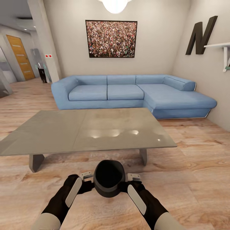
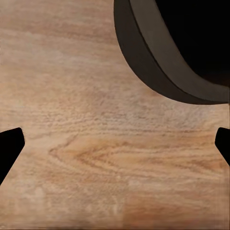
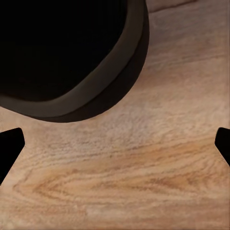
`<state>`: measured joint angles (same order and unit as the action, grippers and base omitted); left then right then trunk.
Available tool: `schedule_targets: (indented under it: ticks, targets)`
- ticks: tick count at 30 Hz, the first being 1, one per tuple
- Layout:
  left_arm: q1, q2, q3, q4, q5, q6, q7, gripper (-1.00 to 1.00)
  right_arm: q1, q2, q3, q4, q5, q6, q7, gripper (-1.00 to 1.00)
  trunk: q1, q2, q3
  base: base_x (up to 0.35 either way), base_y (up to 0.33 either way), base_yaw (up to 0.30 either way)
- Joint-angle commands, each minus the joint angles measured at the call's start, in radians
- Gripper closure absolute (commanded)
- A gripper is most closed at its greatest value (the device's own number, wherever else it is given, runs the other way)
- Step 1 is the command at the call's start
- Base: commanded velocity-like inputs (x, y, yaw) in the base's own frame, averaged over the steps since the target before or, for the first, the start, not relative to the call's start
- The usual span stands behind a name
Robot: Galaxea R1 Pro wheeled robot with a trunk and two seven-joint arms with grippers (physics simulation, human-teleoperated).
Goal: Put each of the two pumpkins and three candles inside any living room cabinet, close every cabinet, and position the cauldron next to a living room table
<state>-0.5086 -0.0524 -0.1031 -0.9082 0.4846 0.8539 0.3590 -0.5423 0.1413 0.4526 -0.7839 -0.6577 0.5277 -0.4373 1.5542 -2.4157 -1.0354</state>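
The black round cauldron (image 1: 108,179) sits low in the head view, just in front of the grey table (image 1: 48,134), its mouth facing me. My left gripper (image 1: 87,176) is near its left side and my right gripper (image 1: 133,177) near its right side. In the left wrist view the left gripper (image 2: 115,143) is open, with only wood floor between its fingertips and the cauldron's rim (image 2: 143,52) off to one side. The right gripper (image 3: 115,143) is open too, and the cauldron (image 3: 120,72) lies beyond its fingers. I cannot tell whether the cauldron rests on the floor.
A blue corner sofa (image 1: 127,92) stands behind the table against the far wall. Wood floor (image 1: 198,166) runs to the right of the table and along its near side. A hallway with an orange door (image 1: 20,56) opens at the far left.
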Motion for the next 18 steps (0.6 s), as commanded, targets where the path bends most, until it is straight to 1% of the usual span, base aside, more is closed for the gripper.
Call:
schedule_targets:
  ticks: [1, 5, 12, 16, 18]
  targets:
    - [-0.002, 0.0, 0.003, -0.001, 0.01, 0.019, 0.011, -1.0, -0.001, -0.001, 0.003, -0.002, -0.011, 0.001, -0.01, -1.0, -0.004, 0.007, 0.002, 0.0, 0.0, 0.0]
    - [-0.003, 0.0, 0.007, -0.001, 0.009, 0.032, 0.012, -1.0, -0.001, -0.001, 0.003, -0.004, -0.011, 0.002, -0.011, -1.0, -0.019, 0.035, 0.015, 0.0, 0.0, 0.0]
    - [-0.004, 0.003, 0.008, -0.002, 0.007, 0.036, 0.013, -1.0, -0.001, -0.002, 0.002, -0.005, -0.011, 0.004, -0.014, -1.0, -0.046, 0.084, 0.037, 0.0, 0.0, 0.0]
    - [-0.004, 0.007, 0.009, -0.003, 0.004, 0.036, 0.013, -1.0, -0.001, -0.001, 0.002, -0.006, -0.011, 0.035, -0.015, -1.0, -0.062, 0.112, 0.049, 0.0, 0.0, 0.0]
    - [-0.004, 0.016, 0.015, -0.003, 0.002, 0.036, 0.016, -1.0, -0.001, -0.001, -0.004, -0.007, -0.011, 0.057, -0.015, -1.0, -0.069, 0.126, 0.056, 0.0, 0.0, 0.0]
